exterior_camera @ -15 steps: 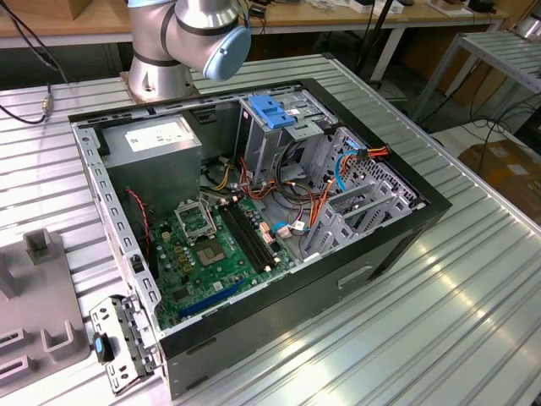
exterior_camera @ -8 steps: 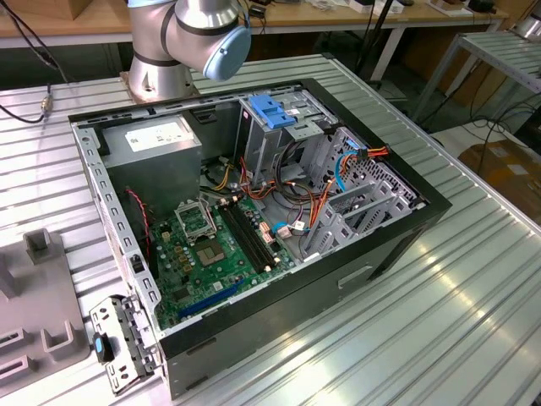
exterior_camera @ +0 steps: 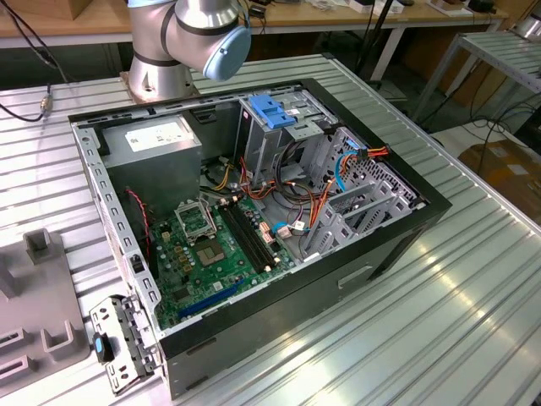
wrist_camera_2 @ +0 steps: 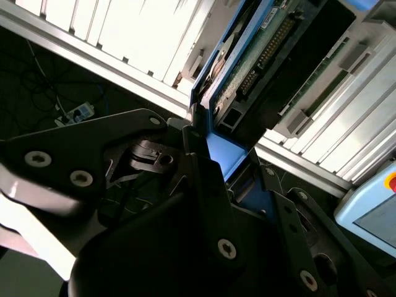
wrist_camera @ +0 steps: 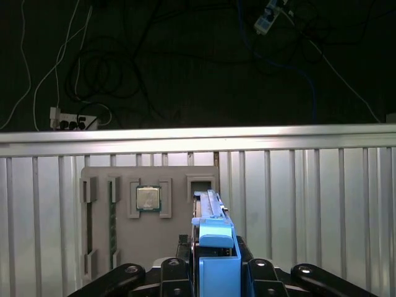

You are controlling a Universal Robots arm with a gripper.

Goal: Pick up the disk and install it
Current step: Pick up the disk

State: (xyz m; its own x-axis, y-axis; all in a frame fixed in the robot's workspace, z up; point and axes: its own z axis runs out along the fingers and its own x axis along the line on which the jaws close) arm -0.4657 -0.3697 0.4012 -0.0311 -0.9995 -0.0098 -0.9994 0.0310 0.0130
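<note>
The disk (wrist_camera: pixel 213 238) stands edge-on between my gripper's (wrist_camera: pixel 216 275) dark fingers, with its blue plastic rail facing the first wrist view. Its far end is in the air, clear above the grey holder plate (wrist_camera: pixel 124 247). In the second wrist view the disk's (wrist_camera_2: pixel 260 55) green circuit board and connector side show, with the blue rail clamped in the gripper (wrist_camera_2: pixel 226 164). The gripper is shut on the disk. The open computer case (exterior_camera: pixel 397 233) lies on the table in the exterior view, with a metal drive cage (exterior_camera: pixel 275 114) topped in blue plastic.
Inside the case are a grey power-supply box (exterior_camera: pixel 156 139), a green motherboard (exterior_camera: pixel 211 245) and loose cables (exterior_camera: pixel 308 211). The holder plate (exterior_camera: pixel 34 321) sits at the exterior view's left and carries a processor chip (wrist_camera: pixel 148 198). The arm's base (exterior_camera: pixel 186 42) stands behind the case.
</note>
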